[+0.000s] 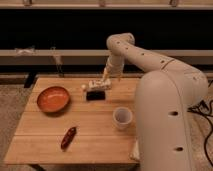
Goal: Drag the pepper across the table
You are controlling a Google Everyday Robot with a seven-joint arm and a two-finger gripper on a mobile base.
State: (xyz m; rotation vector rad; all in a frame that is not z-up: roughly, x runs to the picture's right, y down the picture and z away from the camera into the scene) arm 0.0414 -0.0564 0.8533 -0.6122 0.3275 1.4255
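Camera view shows the pepper (pixel 68 137) lying on the bench (pixel 100 145) near its front edge, well apart from the claw (pixel 106 76) at the far side, which is partly open. The pepper is probably light, glossy and slippery: pinch its thicker middle.

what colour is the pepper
Dark red, clearest in the camera view: pepper; the gripper is near the table's far edge.
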